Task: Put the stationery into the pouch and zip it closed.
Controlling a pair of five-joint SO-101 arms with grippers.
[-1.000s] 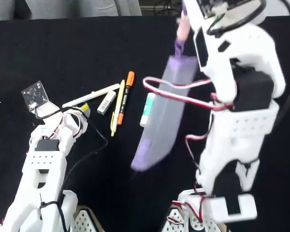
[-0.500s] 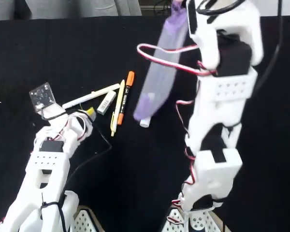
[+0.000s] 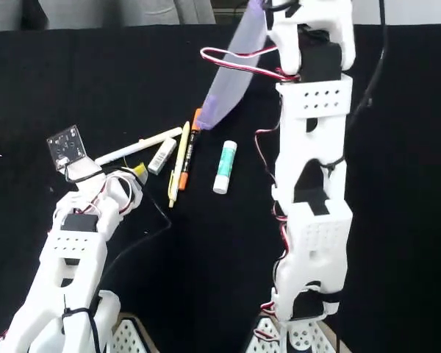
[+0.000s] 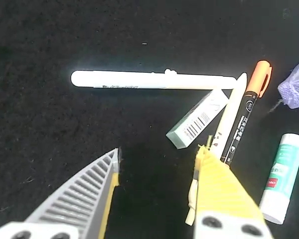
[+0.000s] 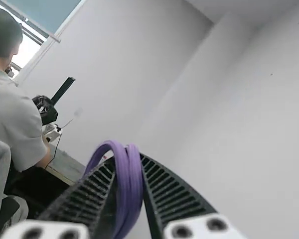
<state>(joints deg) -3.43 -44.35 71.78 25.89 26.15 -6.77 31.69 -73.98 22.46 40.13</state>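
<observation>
Purple pouch (image 3: 231, 73) hanging aslant, tip near marker (image 3: 191, 147)

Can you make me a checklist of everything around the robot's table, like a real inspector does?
Surface: black table.
Job's things: purple pouch held up in the air, its low end near the orange marker. The marker, glue stick, yellow pen, white pen and eraser lie on the table, outside the pouch.
Clutter: nothing seen.
Grippers: left gripper open over the pens and eraser, holding nothing; right gripper shut on the pouch's purple loop.
Cables: red-and-white wires loop out beside the pouch; black cable lies by the left arm.
Surroundings: white wall behind the right gripper.
</observation>
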